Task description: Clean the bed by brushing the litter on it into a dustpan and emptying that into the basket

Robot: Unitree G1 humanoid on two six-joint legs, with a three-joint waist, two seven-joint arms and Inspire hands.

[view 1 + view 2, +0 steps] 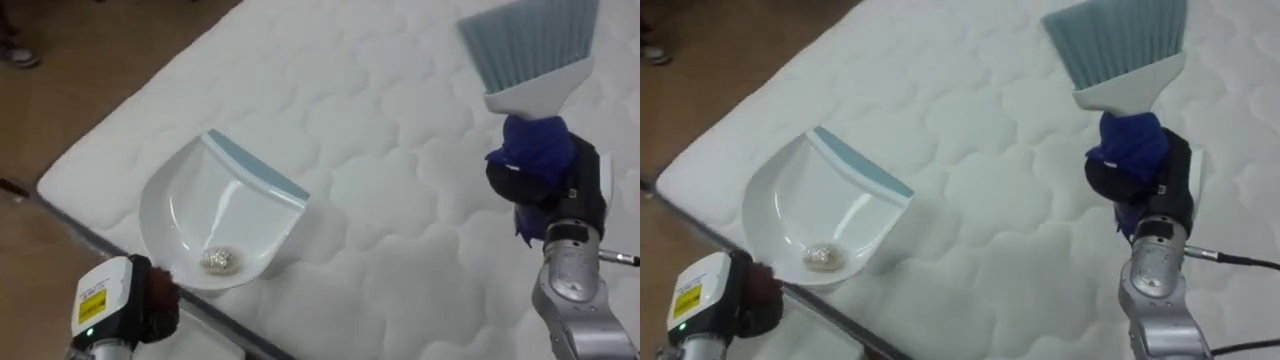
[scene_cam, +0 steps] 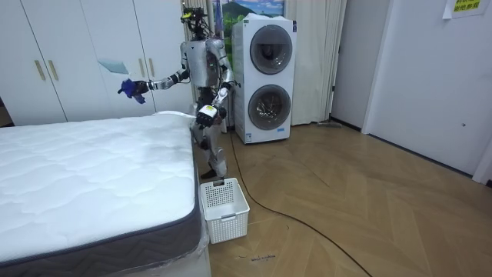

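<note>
A white dustpan with a pale blue lip is held up above the white quilted mattress near its edge. A small crumpled grey scrap lies inside it. My left hand is at the pan's back end, dark fingers curled on its handle, which is hidden. My right hand is raised over the mattress to the right, shut on the blue-wrapped handle of a brush whose pale blue bristles point up and away. In the room view I stand at the bed's far corner, brush held over the bed.
Wooden floor borders the mattress edge on the left, with a shoe at its far corner. A white laundry basket stands on the floor by the bed's corner. Stacked washing machines and white wardrobes are behind me.
</note>
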